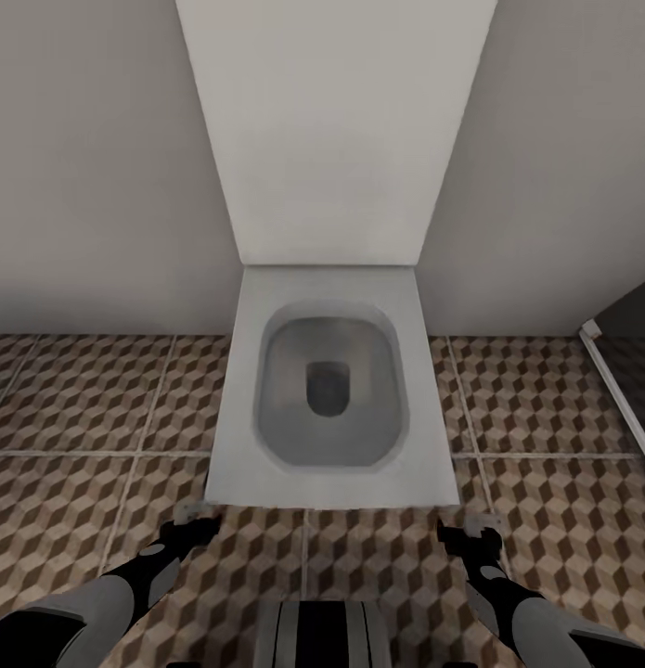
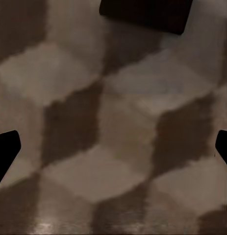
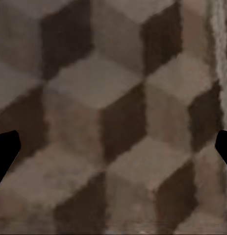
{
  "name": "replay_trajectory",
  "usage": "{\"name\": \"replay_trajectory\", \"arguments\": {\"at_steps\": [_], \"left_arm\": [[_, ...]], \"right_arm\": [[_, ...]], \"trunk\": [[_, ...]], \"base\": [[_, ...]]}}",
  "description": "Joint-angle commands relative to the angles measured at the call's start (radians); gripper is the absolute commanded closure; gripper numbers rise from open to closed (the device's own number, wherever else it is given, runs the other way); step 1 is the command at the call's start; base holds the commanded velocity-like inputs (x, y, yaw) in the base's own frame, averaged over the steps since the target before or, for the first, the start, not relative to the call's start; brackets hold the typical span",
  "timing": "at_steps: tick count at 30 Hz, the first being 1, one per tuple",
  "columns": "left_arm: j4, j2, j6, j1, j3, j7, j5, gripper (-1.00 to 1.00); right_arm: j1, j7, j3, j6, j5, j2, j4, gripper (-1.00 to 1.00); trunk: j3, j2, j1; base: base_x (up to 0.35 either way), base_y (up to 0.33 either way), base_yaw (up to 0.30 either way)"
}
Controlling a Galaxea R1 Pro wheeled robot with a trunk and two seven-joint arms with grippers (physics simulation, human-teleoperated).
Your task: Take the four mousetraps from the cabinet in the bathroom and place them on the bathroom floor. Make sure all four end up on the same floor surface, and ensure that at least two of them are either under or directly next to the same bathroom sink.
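I'm facing a toilet (image 1: 327, 390), both grippers, left (image 1: 194, 529) and right (image 1: 466, 536), low over the floor (image 1: 81, 399), apparently spread and empty, so I must turn to find the cabinet.

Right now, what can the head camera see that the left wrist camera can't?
The head view has the white toilet, the wall and both grippers, left and right, low over the tiles. The left wrist view has a dark block at its edge, which I can't identify. Both have the cube-patterned bathroom floor.
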Motion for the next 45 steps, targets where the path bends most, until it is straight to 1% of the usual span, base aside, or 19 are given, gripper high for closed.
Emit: {"name": "replay_trajectory", "arguments": {"at_steps": [1, 45], "left_arm": [[0.001, 0.0, -0.003, -0.001, -0.008, -0.005, 0.011, -1.0], [0.002, 0.0, -0.002, -0.001, -0.008, -0.005, 0.012, -1.0]], "right_arm": [[-0.001, -0.004, -0.008, -0.003, 0.01, 0.0, 0.001, -1.0], [-0.001, -0.004, -0.008, -0.003, 0.01, 0.002, 0.001, -1.0]], "trunk": [[0.0, 0.0, -0.001], [0.0, 0.0, -0.001]], "base": [[-0.342, 0.0, 0.0], [-0.346, 0.0, 0.0]]}}
